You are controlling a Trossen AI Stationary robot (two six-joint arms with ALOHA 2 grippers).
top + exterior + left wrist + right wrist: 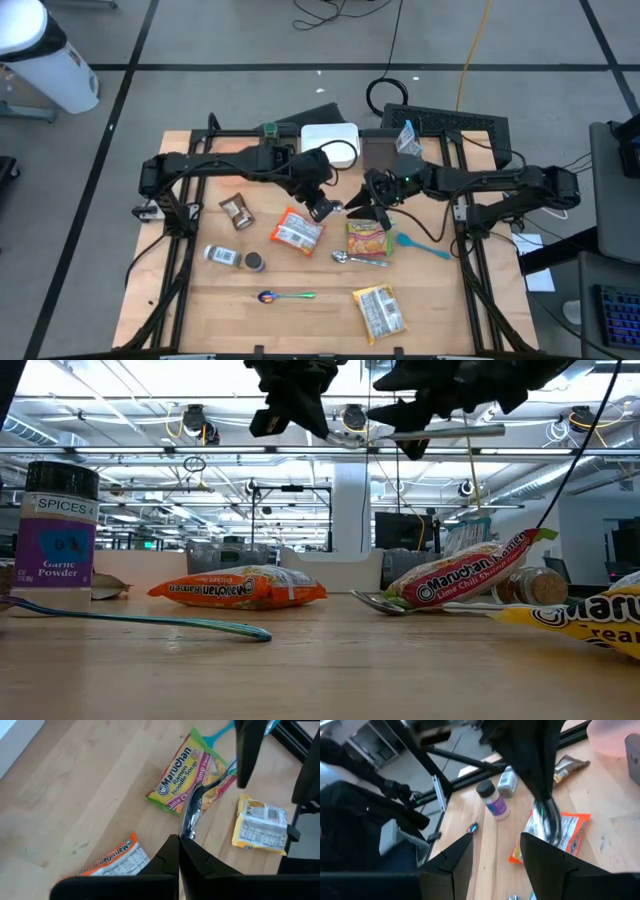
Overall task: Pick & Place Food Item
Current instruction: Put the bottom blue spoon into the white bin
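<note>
The left gripper [322, 207] is clenched on a spoon [192, 812] whose long axis points toward the released right gripper [358, 210], which is nearer the yellow noodle packet [366, 238] lying flat just below it.

Both arms crowd the air over the worktop's [200, 300] middle, end effectors nearly meeting just behind the gap between two noodle packets. Packets, spoons and jars clutter the centre. The worktop's left front corner lies open.

Overhead camera looks down; low one level across table [200, 300]; 2 wrist views.
</note>
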